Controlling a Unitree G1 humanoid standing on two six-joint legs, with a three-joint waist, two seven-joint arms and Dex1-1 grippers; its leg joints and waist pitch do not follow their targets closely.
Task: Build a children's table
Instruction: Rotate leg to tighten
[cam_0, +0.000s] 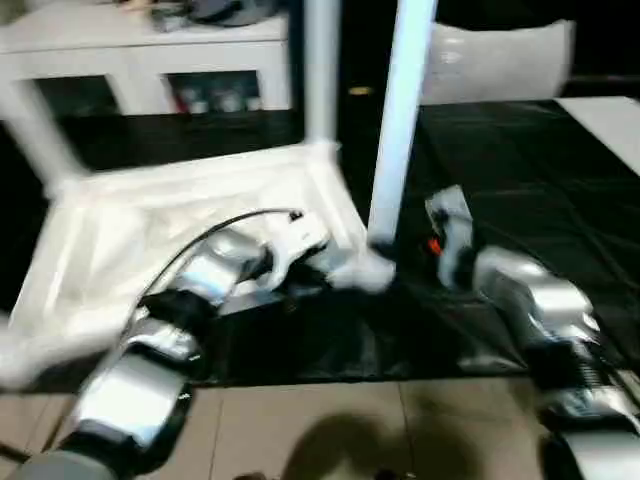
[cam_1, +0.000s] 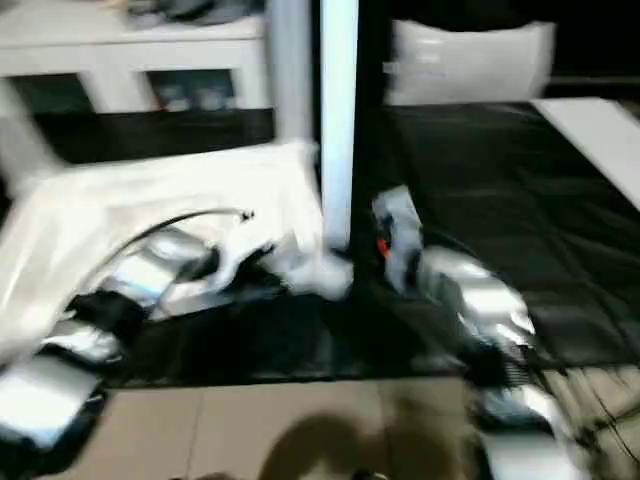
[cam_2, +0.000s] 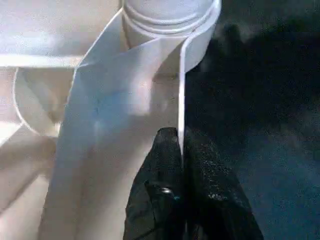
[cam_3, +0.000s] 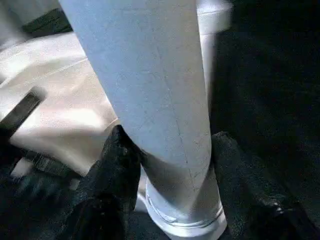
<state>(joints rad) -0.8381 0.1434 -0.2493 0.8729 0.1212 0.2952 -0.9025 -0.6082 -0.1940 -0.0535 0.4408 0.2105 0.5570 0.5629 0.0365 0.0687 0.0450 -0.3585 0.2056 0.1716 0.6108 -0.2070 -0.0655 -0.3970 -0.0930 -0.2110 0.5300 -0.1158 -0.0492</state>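
Work table (cam_0: 500, 190) w/ black cover, wrinkled and glossy; its near edge ends at a beige tiled floor (cam_0: 330, 430), where a dark shadow lies. Behind the table stands a white shelf unit (cam_0: 150, 60) w/ open compartments, small items inside too blurred to name. A white sheet or bag (cam_0: 500, 60) lies at the far right of the table, and a flat white panel (cam_0: 610, 125) at the right edge.

Task thing: the children's table top (cam_0: 190, 230), 1 pc, white plastic, lies on the black cover left of centre, tilted, one corner toward the middle. Legs: 3 counted, all white tubes. One leg (cam_0: 322, 70) rises upright from the top's far corner. A second leg (cam_0: 400, 130) stands nearly upright at the near corner, its base by the corner socket (cam_2: 170, 15). A third leg (cam_0: 35, 130) angles up at the top's far left side. Can't tell whether any more are there.

End effectors: 2. Left end effector (cam_2: 181, 150): black fingers pinched together on a thin edge of the top's rim, near the corner socket, so closed on the top. Right end effector (cam_3: 170, 165): fingers part spread, one each side of the second leg low down, both pressed against it, so it grips that leg. Silver forearms: 2, left (cam_0: 190, 290) over the top's near side, right (cam_0: 530, 300) over the black cover.
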